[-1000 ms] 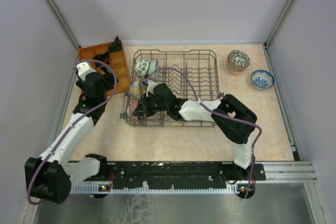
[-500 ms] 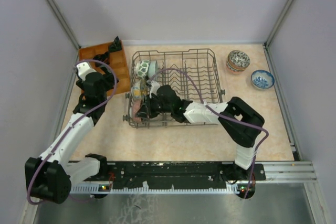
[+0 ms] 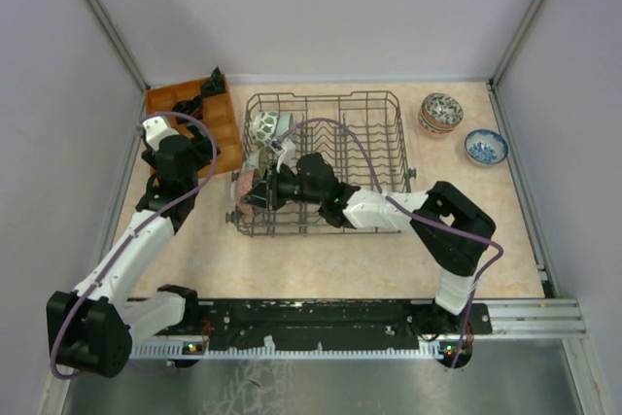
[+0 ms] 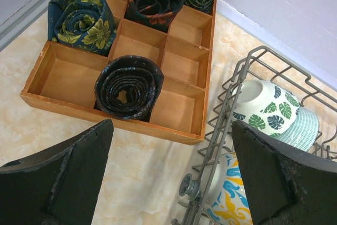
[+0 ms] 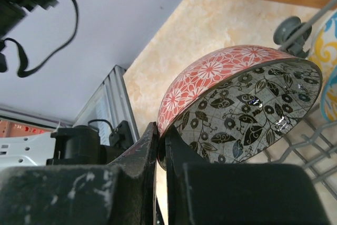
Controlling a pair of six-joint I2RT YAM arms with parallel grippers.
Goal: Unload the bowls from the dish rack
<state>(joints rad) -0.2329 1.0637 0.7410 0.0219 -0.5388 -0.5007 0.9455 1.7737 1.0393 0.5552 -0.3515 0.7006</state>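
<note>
The dark wire dish rack (image 3: 374,119) stands mid-table. My right gripper (image 3: 264,188) is shut on the rim of a red-orange floral bowl (image 5: 221,72) with a black leaf pattern inside, held tilted over the rack's left end (image 3: 247,185). A green-leaf bowl (image 4: 266,111), a green-striped bowl (image 4: 305,127) and a blue-and-yellow bowl (image 4: 234,196) stand in the rack's left end. Two stacked bowls (image 3: 441,112) and a blue bowl (image 3: 485,147) sit on the table at the far right. My left gripper (image 4: 168,177) is open and empty, left of the rack (image 4: 231,93).
An orange-brown compartment tray (image 4: 181,69) with rolled dark fabrics (image 4: 126,85) lies at the back left, touching the rack's corner region. Grey walls close in the table on three sides. The rack's wheel (image 4: 188,187) sits near the left gripper.
My right gripper has lifted the red-orange bowl up. The left arm has not moved.
</note>
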